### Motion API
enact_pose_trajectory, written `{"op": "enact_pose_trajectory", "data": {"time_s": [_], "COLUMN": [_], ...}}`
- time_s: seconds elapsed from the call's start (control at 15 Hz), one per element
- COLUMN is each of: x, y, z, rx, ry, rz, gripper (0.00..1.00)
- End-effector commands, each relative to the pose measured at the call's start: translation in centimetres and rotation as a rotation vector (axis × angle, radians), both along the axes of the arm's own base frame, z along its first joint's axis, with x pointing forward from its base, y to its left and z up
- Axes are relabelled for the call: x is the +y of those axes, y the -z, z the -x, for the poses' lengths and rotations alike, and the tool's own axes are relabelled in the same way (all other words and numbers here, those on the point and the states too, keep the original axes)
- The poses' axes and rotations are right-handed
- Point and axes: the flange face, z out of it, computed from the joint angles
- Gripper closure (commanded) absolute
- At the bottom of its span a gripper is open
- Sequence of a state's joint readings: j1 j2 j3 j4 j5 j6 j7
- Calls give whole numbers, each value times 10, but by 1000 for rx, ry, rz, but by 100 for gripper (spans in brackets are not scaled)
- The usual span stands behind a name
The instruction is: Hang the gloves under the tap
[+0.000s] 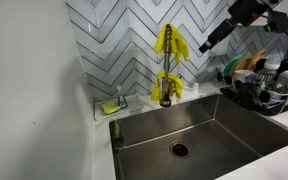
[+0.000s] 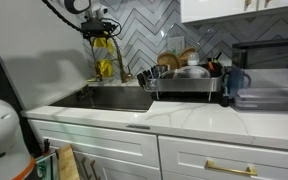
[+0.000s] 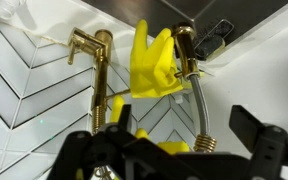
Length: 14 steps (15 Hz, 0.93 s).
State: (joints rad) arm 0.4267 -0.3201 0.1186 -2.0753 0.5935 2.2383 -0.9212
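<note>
The bright yellow gloves point(image 1: 167, 42) hang draped over the top of the brass-gold tap point(image 1: 166, 88) behind the sink, and they show in both exterior views point(image 2: 105, 62). In the wrist view the gloves point(image 3: 151, 66) hang between the tap's brass spout point(image 3: 90, 47) and its spray head with a metal hose point(image 3: 187, 48). My gripper point(image 1: 208, 44) is up to the side of the gloves and apart from them. It is open and empty, with its dark fingers spread wide in the wrist view point(image 3: 184, 150). It hovers near the top of the tap point(image 2: 101, 30).
A steel sink basin point(image 1: 214, 120) with a drain lies below the tap. A small sponge in a holder point(image 1: 112, 105) sits on the ledge. A dish rack full of dishes point(image 1: 262, 88) point(image 2: 184, 82) stands beside the sink. The herringbone tile wall is close behind.
</note>
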Motion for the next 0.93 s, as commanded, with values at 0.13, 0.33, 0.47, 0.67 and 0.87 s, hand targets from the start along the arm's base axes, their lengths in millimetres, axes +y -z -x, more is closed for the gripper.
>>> {"op": "enact_pose_trajectory", "data": {"time_s": [0.13,0.33,0.47,0.67,0.87], "x": [-1,9,4,5,2], "y": [-41,-59,-60,-61,-56], "z": [-9,-14,-10,-12,-17], "rx": [26,47,38,38,36], "ry": [181,231,208,209,210], "rz": [-24,-66,-76,-80,-84], "gripper": [0,0,0,0,0]}}
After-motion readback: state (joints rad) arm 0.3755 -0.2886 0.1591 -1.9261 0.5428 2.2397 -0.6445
